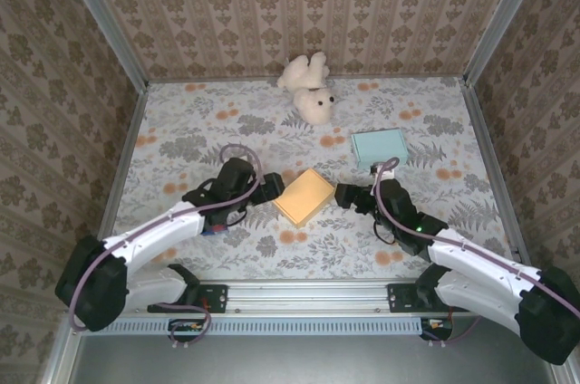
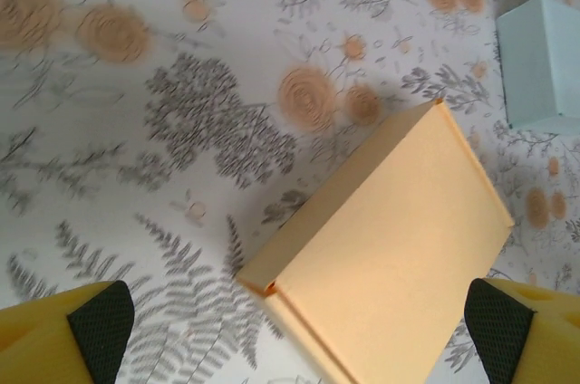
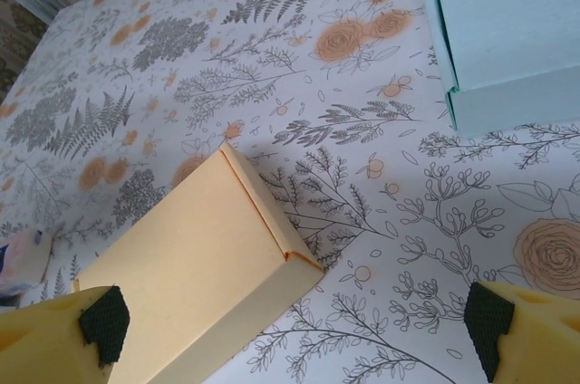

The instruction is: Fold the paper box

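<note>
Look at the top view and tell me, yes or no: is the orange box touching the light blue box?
No, a strip of flowered tabletop shows between the orange box and the light blue box.

Beige damask-patterned walls stand at nine, twelve and three o'clock around a tabletop printed with grey ferns and orange blossoms; an aluminium rail runs at six.

The paper box is pale orange-yellow and folded shut into a low rectangular block, its lid down with seams visible along the edges. It lies flat just below the centre of the top view, turned diagonally like a diamond.
</note>
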